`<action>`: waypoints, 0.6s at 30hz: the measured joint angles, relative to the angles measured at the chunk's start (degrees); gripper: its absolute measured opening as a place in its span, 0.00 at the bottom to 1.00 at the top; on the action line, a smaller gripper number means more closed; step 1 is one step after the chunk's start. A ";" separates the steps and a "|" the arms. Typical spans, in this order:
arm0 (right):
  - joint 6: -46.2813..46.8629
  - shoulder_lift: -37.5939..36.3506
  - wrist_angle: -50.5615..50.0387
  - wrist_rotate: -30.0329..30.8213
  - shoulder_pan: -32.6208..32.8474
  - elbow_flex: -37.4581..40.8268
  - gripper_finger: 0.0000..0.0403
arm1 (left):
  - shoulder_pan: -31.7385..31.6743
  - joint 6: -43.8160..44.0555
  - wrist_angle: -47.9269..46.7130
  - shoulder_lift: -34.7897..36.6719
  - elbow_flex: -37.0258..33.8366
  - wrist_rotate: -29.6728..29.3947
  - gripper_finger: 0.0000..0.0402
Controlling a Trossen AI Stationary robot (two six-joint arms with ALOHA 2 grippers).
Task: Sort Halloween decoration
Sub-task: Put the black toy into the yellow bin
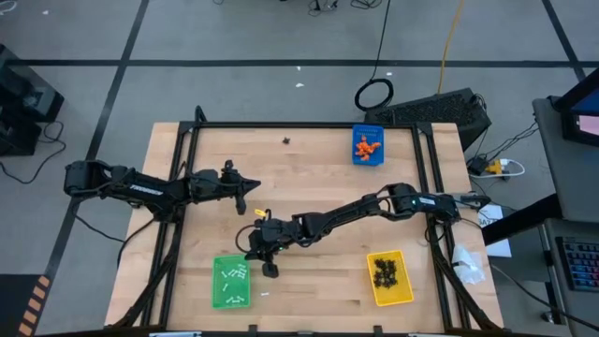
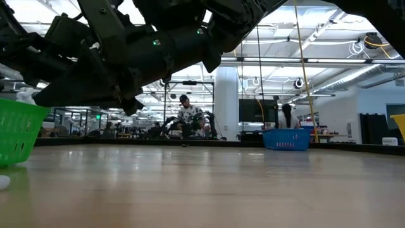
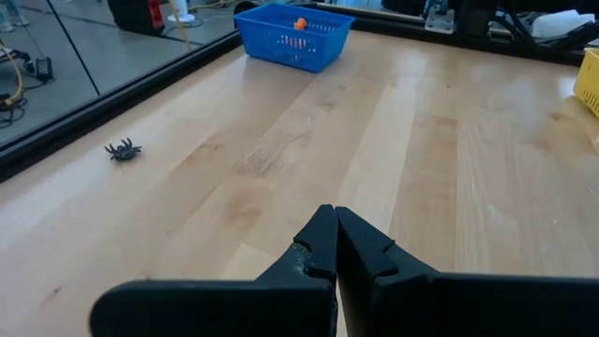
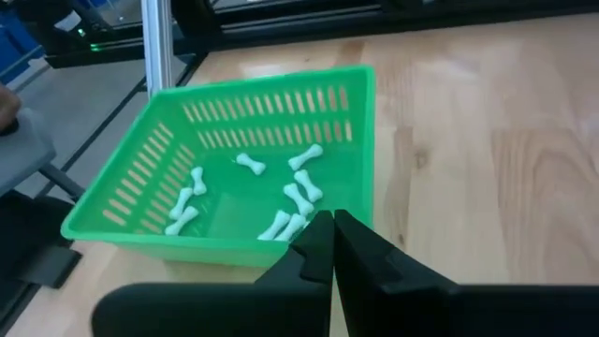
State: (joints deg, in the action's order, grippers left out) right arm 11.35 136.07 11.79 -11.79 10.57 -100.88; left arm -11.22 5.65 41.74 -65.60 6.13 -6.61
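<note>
The right gripper (image 4: 332, 245), its two dark fingers pressed together on nothing, hangs just beside the near rim of the green slotted plastic tray (image 4: 140, 178), which already holds a scatter of small white bone-shaped sticks (image 4: 301, 195). From above, that arm reaches across the middle of the pale wooden table (image 1: 309, 281), so its gripper (image 1: 270, 270) sits at the green tray's (image 1: 217, 281) corner. A descent or sideways swing from here could catch the light tray's wall and shove or tip it, spilling bones back onto the wood.

The left gripper (image 3: 334, 245) is also closed and empty, hovering over bare wood toward the table's left-centre (image 1: 251, 187). Because the two arms are near each other, a careless sweep by either could bring them into collision.

Farther off, a single small black plastic spider (image 3: 123, 150) lies loose near the table's far edge (image 1: 286, 141), well apart from the yellow slotted tray (image 1: 389, 296) of dark spiders. It is thin and tiny, so I judge closed or badly centred fingers would flick it off the table rather than pinch it.

The blue slotted basket (image 3: 292, 36) with orange lumps (image 1: 367, 145) stands at the far side.
</note>
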 joint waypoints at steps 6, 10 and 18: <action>1.01 0.37 -0.86 0.04 0.00 0.00 0.00 | 0.00 0.06 -0.25 0.00 0.00 0.02 0.00; 1.05 0.37 -0.89 0.02 0.00 0.00 0.00 | 0.00 0.07 -0.33 0.00 0.00 0.02 0.00; 1.70 0.37 -0.03 0.00 0.00 0.00 0.00 | 0.80 0.02 -0.72 0.00 0.00 0.04 0.00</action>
State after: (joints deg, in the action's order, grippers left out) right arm 13.06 136.44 11.76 -11.79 10.57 -100.88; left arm -10.43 5.67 41.01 -65.60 6.13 -6.57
